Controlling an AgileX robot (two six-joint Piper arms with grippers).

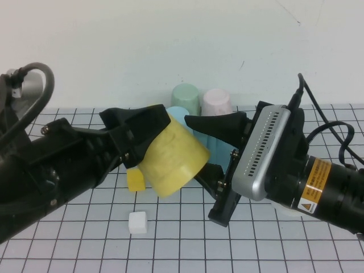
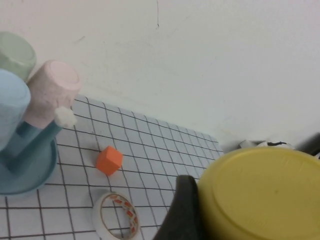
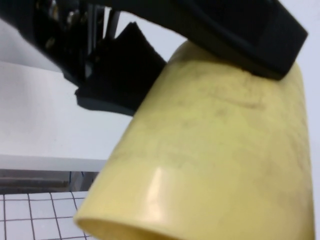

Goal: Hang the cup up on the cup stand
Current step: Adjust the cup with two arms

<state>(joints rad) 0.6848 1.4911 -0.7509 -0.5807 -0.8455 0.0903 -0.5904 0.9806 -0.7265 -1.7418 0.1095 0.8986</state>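
The left claw (image 1: 149, 149) gripped the yellow cup (image 1: 172, 160) by its wall, holding it tilted above the counter (image 1: 187, 244), base toward the left claw. The right claw (image 1: 213, 151) stood spread wide just beside the cup's rim, gripping nothing. Behind them, the teal stand (image 2: 30, 167) carried blue (image 2: 10, 107), pink (image 2: 50, 90) and green (image 2: 15, 52) cups. Nearby on the counter lay a white block (image 1: 138, 222), an orange block (image 2: 109, 160) and a tape roll (image 2: 117, 216).
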